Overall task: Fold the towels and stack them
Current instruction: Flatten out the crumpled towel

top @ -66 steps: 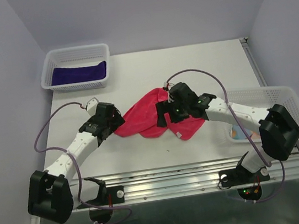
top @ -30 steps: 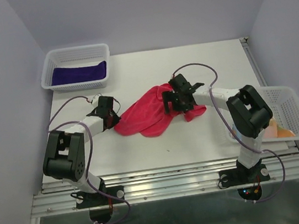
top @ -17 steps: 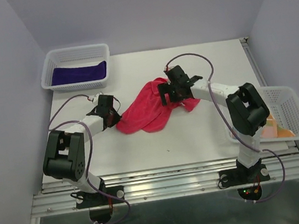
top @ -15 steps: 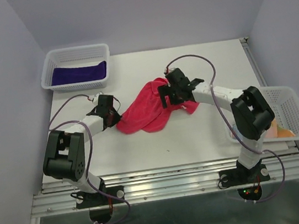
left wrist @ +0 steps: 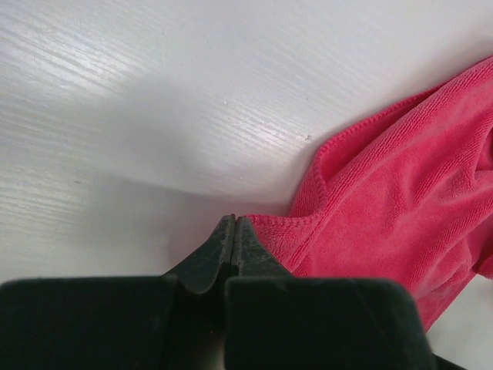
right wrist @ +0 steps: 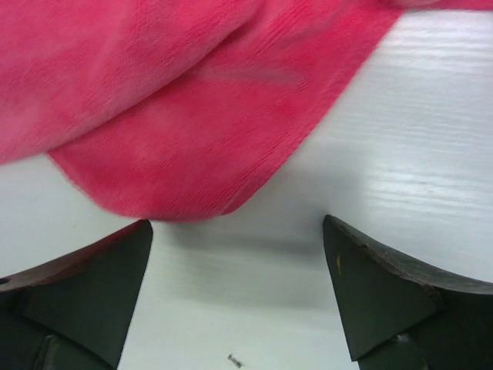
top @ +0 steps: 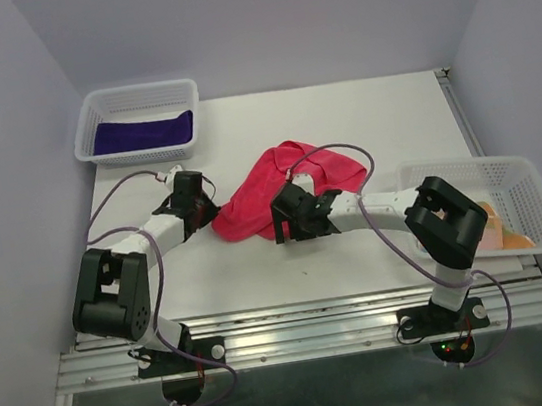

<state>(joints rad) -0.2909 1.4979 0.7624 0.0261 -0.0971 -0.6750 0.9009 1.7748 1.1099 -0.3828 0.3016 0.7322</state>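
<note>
Far left, a basket holds the purple towel.

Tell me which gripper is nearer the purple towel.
Left. The left gripper, shut on a corner of the pink towel, sits in front of the purple towel; the right gripper, open, is farther right.

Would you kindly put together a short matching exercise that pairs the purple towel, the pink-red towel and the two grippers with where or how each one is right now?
Things:
1. purple towel
2. pink-red towel
3. left gripper
4. right gripper

States:
A. open wide
B. lying in the white basket at the far left
C. shut on a cloth's corner
D. crumpled on the table

Pairs: 1-B, 2-D, 3-C, 4-A
</note>
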